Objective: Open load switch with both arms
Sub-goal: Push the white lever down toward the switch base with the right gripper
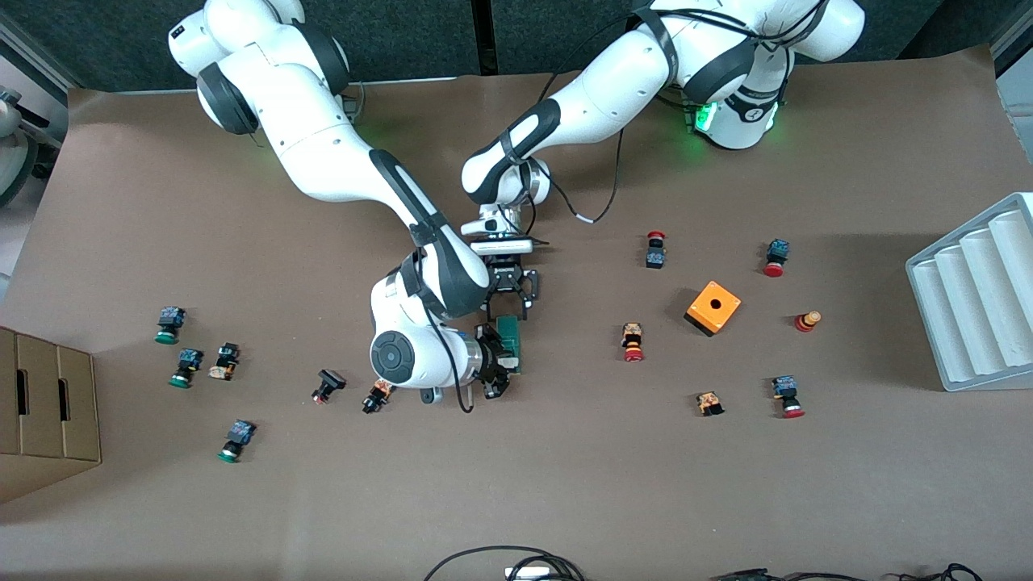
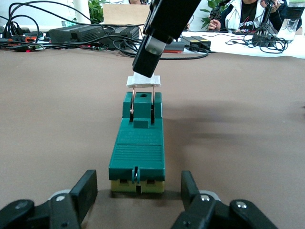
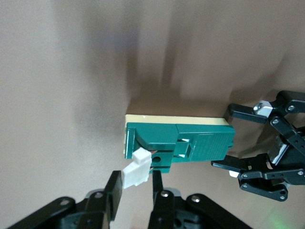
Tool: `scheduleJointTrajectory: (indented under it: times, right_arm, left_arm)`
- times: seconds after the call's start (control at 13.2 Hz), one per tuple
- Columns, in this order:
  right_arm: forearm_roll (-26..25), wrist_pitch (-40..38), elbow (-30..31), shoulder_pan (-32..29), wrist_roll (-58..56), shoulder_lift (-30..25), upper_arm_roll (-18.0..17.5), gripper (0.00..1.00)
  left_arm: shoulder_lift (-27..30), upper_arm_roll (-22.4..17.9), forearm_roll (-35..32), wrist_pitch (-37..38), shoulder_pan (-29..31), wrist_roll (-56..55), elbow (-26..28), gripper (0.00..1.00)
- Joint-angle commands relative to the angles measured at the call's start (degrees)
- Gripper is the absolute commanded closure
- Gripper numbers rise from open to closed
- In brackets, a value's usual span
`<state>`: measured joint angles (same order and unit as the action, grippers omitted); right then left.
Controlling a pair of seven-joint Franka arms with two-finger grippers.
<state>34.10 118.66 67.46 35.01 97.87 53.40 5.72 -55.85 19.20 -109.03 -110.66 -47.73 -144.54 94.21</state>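
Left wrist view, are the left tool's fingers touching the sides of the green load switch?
No, the fingers stand apart on either side of the load switch, with bare table showing between each of them and the block.

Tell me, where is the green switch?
The green switch lies mid-table between the two grippers: the right gripper pinches its white handle, the left gripper straddles its other end.

Load switch (image 1: 510, 343) mid-table, left gripper (image 1: 507, 300) at one end (jaws straddling), right gripper (image 1: 494, 373) at the handle end.

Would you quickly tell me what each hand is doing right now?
Left hand: open, straddling one end of the load switch.
Right hand: shut on the switch's white handle.
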Motion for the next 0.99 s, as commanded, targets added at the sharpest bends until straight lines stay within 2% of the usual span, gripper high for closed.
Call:
scheduleJointTrajectory:
  times: [0.0,0.91]
  right_arm:
    - [0.4,-0.6,1.4,0.1,-0.4,-0.5,0.0,0.71]
    - [-0.4,-1.0,4.4,0.2,-0.7,-2.5,-0.2,0.74]
  left_arm:
    - [-0.7,-0.3,-0.8,1.0,-0.7,-0.7,-0.8,0.20]
    - [0.0,0.0,-0.2,0.9,-0.8,0.1,-0.5,0.20]
